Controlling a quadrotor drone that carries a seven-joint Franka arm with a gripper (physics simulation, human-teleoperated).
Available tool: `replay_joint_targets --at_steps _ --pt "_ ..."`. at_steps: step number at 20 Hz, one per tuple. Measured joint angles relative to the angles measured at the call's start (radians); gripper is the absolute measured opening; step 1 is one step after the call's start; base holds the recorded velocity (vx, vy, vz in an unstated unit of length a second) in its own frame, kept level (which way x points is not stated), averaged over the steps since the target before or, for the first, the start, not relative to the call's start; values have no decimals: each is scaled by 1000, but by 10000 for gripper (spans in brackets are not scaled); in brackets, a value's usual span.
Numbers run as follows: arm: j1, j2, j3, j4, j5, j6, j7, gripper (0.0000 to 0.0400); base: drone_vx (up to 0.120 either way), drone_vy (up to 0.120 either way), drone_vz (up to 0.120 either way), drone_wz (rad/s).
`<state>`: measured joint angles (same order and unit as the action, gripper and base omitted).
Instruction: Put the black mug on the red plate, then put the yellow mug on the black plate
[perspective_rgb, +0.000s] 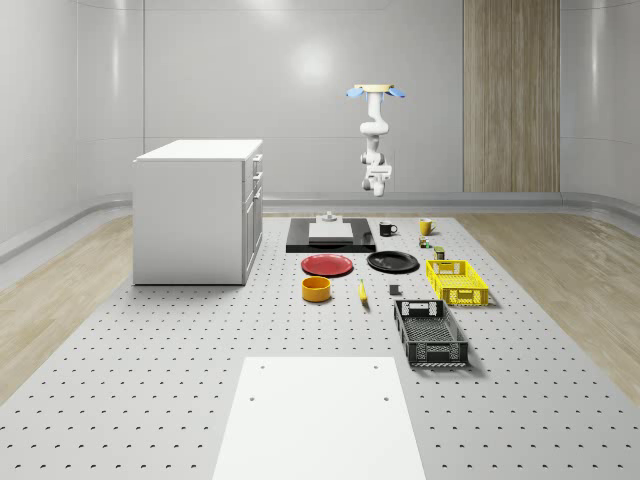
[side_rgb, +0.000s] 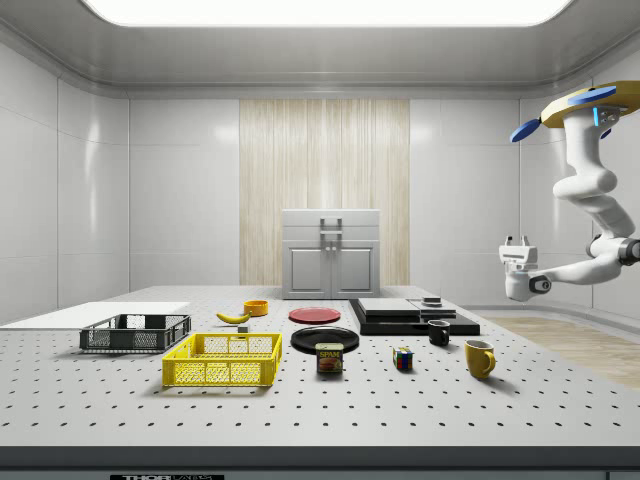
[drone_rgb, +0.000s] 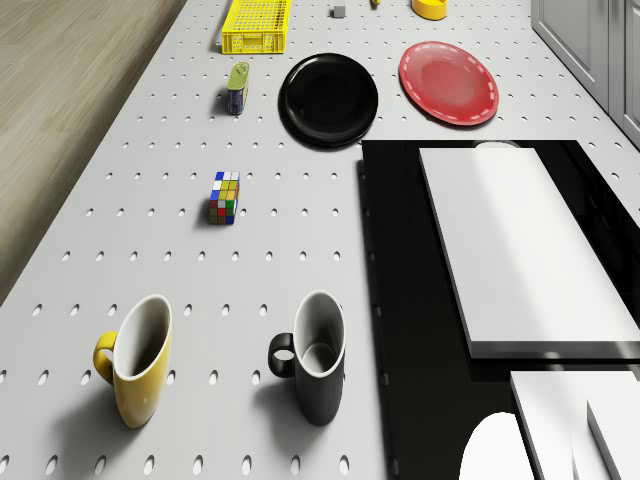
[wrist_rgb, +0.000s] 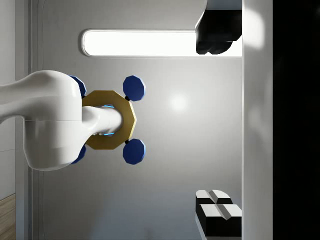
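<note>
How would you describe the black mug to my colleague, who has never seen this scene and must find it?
Start at the big black slab in front of the white cabinet. On the table just off the slab's corner, on the whole-scene view's right, stands the black mug. Its neighbour, the yellow mug, is farther from the slab.

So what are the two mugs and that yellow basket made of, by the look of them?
The yellow mug and black mug look like glazed ceramic: thick smooth walls with a soft sheen, though glossy plastic is possible. The yellow basket looks like moulded plastic, its walls an open lattice in one even colour.
</note>
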<state>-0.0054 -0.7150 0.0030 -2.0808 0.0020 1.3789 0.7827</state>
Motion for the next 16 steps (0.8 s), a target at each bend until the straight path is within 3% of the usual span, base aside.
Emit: replay_joint_targets --at_steps 16 --pt "-2 11 2 38 1 -15 -1 400 0 0 0 0"
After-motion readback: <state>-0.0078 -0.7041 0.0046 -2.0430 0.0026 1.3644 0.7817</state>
